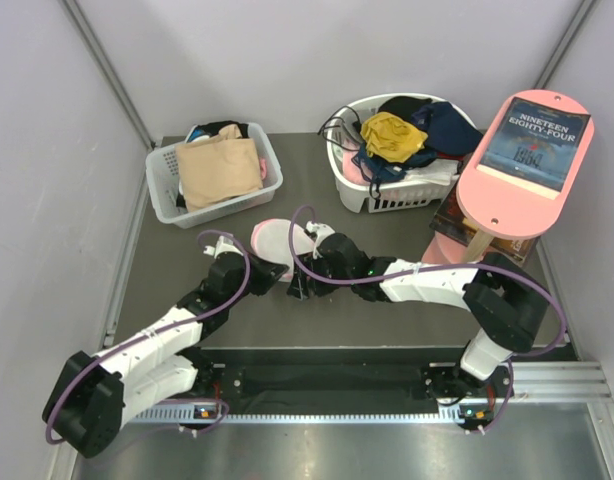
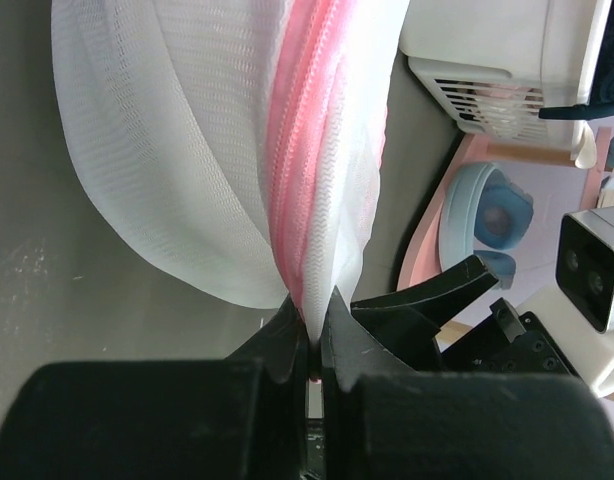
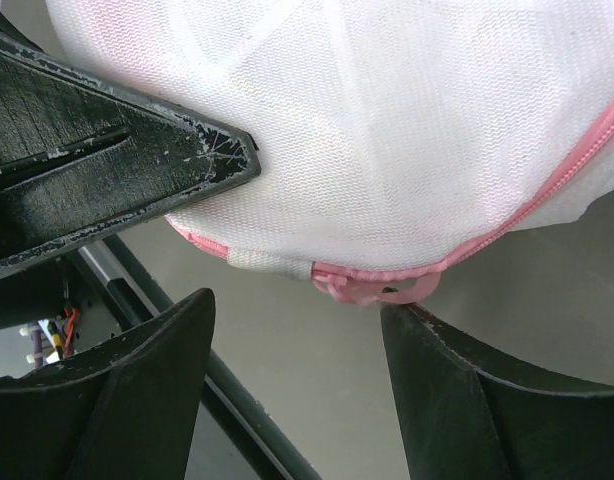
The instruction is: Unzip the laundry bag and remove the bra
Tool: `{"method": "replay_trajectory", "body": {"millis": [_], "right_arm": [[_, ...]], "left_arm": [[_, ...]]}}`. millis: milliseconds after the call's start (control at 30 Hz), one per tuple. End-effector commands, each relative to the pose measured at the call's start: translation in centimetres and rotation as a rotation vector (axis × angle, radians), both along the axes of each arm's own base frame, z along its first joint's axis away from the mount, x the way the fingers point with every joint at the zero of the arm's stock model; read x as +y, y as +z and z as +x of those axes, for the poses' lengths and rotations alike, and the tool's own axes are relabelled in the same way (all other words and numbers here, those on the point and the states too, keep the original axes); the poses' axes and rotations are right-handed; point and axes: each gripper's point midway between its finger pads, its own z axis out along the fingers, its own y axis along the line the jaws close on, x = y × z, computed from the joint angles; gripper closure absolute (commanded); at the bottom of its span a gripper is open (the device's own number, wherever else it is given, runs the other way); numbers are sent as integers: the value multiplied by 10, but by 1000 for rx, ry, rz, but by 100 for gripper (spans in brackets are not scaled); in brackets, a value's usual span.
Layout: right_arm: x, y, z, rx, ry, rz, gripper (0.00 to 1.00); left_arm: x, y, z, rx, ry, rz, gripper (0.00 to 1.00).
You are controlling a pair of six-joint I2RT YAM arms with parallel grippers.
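The laundry bag (image 1: pixel 277 238) is held up off the table (image 1: pixel 387 235) between the arms. The left tool (image 2: pixel 312 322) is clamping its pink zip seam (image 2: pixel 302 150), and the right tool (image 3: pixel 297 330) is standing open with the zip pull (image 3: pixel 382 292) hanging just above its fingers. The right tool should be closing on the pull alone, not the mesh, then drawing it along the seam's curve while the left is anchoring the rim. The bra is not showing clearly through the mesh.

The laundry bag (image 3: pixel 407 130) is fine white mesh cloth with a pink zip (image 2: pixel 302 150). My right fingers (image 3: pixel 117 400) are matt black plastic.
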Motion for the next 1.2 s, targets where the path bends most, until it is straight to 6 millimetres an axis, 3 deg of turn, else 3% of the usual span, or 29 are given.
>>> {"method": "replay_trajectory", "body": {"millis": [0,333,733,867,1033,1167], "right_arm": [[16,26,12,-77,4,49,33],[18,40,13,-101,1,88,44],[15,41,24,-131,-46,64,62],[12,41,30,-146,-70,47,76],[6,42,37,-170,-99,17,100],[-2,37,41,-178,-119,-23,100]], "left_arm": [[-4,30,10,-71,21,-63,100],[-4,29,9,-70,22,-64,100],[-3,27,7,-66,21,-68,100],[-3,27,7,-67,20,-69,100],[-2,24,5,-59,18,-64,100],[2,23,6,-67,35,-53,100]]}}
